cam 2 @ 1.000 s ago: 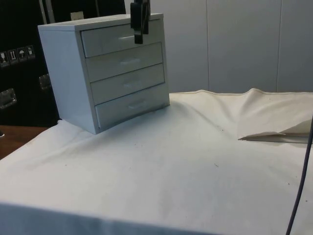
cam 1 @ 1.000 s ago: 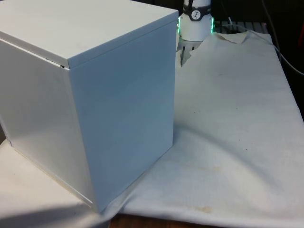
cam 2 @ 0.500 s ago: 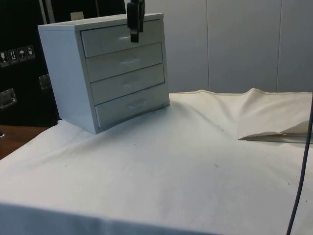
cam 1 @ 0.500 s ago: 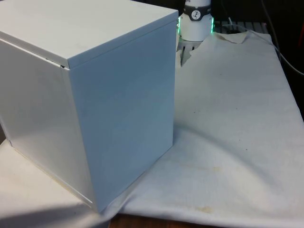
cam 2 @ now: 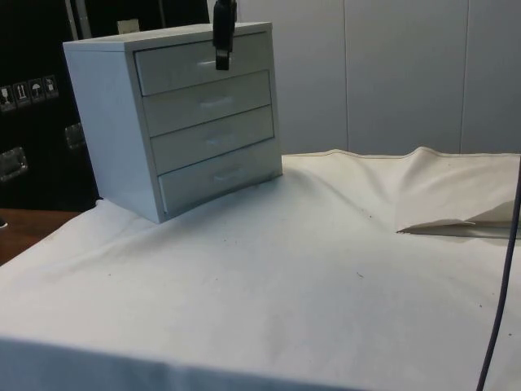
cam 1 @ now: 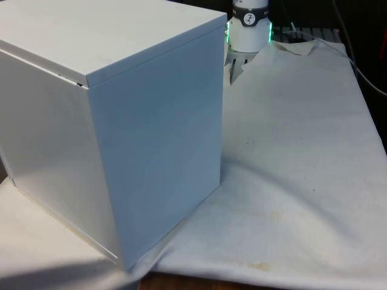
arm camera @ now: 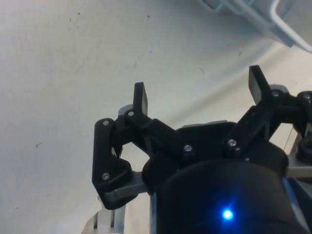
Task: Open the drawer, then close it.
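Observation:
A white chest of drawers (cam 2: 175,122) stands at the back left of the side view, its four drawers all pushed in. In the front view the chest (cam 1: 115,121) turns a plain side and back to the camera. My black gripper (cam 2: 222,50) hangs in front of the top drawer (cam 2: 195,63), close to its small handle (cam 2: 207,63). In the wrist view the gripper (arm camera: 197,87) is open, with nothing between its fingers (arm camera: 140,97). A drawer handle (arm camera: 287,30) shows beyond the fingertips.
The white cloth (cam 2: 309,269) covers the table, with a raised fold (cam 2: 444,195) at the side view's right. A dark cable (cam 2: 503,277) hangs at the right edge of the side view. The arm's base (cam 1: 249,27) stands behind the chest.
The gripper has shifted a little toward the side view's left, along the top drawer's front. The chest has not moved.

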{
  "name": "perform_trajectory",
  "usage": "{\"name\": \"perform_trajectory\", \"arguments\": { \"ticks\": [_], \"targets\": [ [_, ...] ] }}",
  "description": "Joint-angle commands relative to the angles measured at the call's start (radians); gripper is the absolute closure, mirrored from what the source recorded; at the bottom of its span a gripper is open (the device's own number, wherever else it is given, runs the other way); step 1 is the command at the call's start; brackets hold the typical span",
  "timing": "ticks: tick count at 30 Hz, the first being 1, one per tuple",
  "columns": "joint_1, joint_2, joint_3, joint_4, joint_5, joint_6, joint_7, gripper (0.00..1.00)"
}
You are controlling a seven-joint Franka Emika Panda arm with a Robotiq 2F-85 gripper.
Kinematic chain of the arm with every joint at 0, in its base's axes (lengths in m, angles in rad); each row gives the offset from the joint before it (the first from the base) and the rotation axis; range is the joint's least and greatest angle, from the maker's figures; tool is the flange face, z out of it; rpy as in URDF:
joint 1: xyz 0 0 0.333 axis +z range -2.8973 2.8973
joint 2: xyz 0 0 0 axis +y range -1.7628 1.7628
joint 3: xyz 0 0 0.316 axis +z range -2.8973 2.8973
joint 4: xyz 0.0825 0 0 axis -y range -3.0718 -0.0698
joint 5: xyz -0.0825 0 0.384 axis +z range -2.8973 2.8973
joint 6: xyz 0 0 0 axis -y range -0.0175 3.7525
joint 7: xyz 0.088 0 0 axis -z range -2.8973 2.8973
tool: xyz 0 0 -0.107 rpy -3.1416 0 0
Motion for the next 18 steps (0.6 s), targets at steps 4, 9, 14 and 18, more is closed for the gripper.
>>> {"name": "perform_trajectory", "arguments": {
  "ticks": [4,9,14,18],
  "targets": [
    [0.001,-0.001,-0.002,-0.008,0.001,0.022,-0.034,0.00],
    [0.001,-0.003,-0.004,-0.009,0.002,0.025,-0.067,0.00],
    [0.000,-0.005,-0.009,-0.010,0.001,0.035,-0.114,0.00],
    [-0.001,-0.006,-0.014,-0.011,-0.002,0.041,-0.143,0.00]
  ]
}}
